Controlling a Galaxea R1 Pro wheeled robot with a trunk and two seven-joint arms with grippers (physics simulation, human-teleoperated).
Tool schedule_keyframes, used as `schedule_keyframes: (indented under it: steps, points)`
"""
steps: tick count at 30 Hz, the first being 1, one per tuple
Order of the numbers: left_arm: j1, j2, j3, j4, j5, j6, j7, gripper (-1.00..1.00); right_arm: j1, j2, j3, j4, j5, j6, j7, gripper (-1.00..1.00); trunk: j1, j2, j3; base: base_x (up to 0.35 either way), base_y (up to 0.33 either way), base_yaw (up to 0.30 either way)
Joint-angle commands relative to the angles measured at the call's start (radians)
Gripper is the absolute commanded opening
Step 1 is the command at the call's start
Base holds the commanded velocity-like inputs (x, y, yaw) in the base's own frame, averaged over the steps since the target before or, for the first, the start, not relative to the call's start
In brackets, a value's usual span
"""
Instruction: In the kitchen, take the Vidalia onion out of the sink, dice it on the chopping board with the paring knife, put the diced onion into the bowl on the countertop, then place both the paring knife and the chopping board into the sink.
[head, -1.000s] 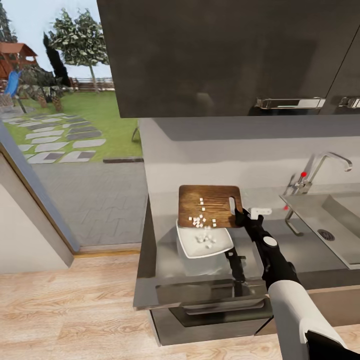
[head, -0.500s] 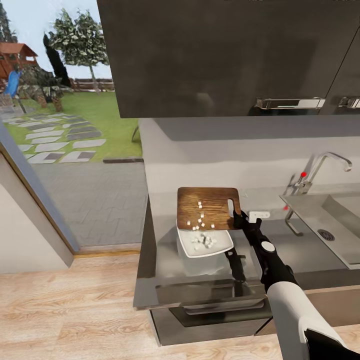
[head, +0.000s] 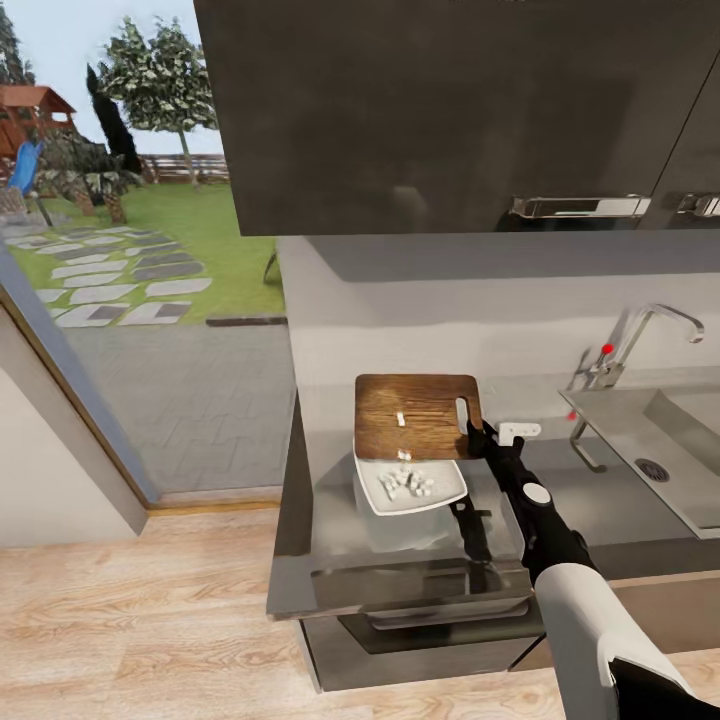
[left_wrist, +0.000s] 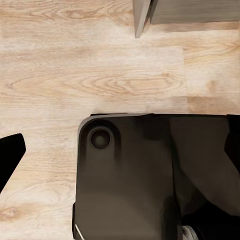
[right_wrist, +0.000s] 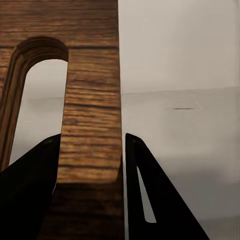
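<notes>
My right gripper is shut on the handle end of the chopping board, beside its slot. The brown board is held tilted over the white bowl on the grey countertop. Diced onion lies heaped in the bowl, and two or three white cubes still cling to the board. In the right wrist view the board's edge sits between the two black fingers. My right gripper's shadow lies on the countertop just right of the bowl. My left gripper hangs open over the floor.
The steel sink with its dark drain and chrome tap is at the right. Dark wall cabinets hang overhead. A glass door to the garden is at the left. My dark base stands on the wooden floor.
Most of the white cubes have slid off the tilted board into the bowl. The board and right gripper have shifted slightly left.
</notes>
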Motion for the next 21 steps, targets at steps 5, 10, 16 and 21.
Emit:
schedule_keyframes:
  steps: [5, 10, 16, 21]
  points:
    - [0.000, 0.001, -0.008, -0.002, 0.007, -0.002, 0.004, 1.00, -0.001, 0.001, -0.008, 0.000, 0.009, -0.004, 0.008, -1.00, 0.001, -0.002, -0.002, 0.000, 0.000, 0.000]
    - [0.000, 0.001, -0.008, -0.002, 0.007, -0.001, 0.004, 1.00, -0.001, 0.002, -0.008, 0.000, 0.009, -0.014, 0.008, -1.00, 0.001, -0.002, -0.002, 0.000, 0.000, 0.000]
    - [0.000, 0.001, -0.008, -0.002, 0.007, -0.002, 0.004, 1.00, -0.001, 0.002, -0.009, 0.000, 0.009, -0.016, 0.008, -1.00, 0.001, -0.002, -0.002, 0.000, 0.000, 0.000]
    - [0.000, 0.001, -0.008, -0.002, 0.007, -0.002, 0.004, 1.00, -0.001, 0.001, -0.009, 0.000, 0.009, -0.016, 0.008, -1.00, 0.001, -0.002, -0.002, 0.000, 0.000, 0.000]
